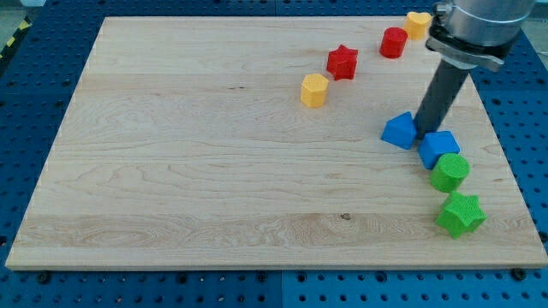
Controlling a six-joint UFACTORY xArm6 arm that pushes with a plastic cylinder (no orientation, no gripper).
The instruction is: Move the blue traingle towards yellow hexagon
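My arm comes in from the view's top right, its grey collar above a straight dark rod that slants down and leftward. I carry no claw that opens or shuts, only the rod. My tip [422, 134] rests on the table [188, 171], wedged between the blue triangle [398, 131] at its left and a blue cube [437, 148] at its lower right, touching or almost touching both. Just below the cube sit a green cylinder [449, 172] and, lower, a green star [460, 214]. The yellow hexagon [314, 90] lies well apart, up and left of the triangle. Beyond it sit a red star [342, 62], a red cylinder [393, 42] and a yellow block [418, 24].
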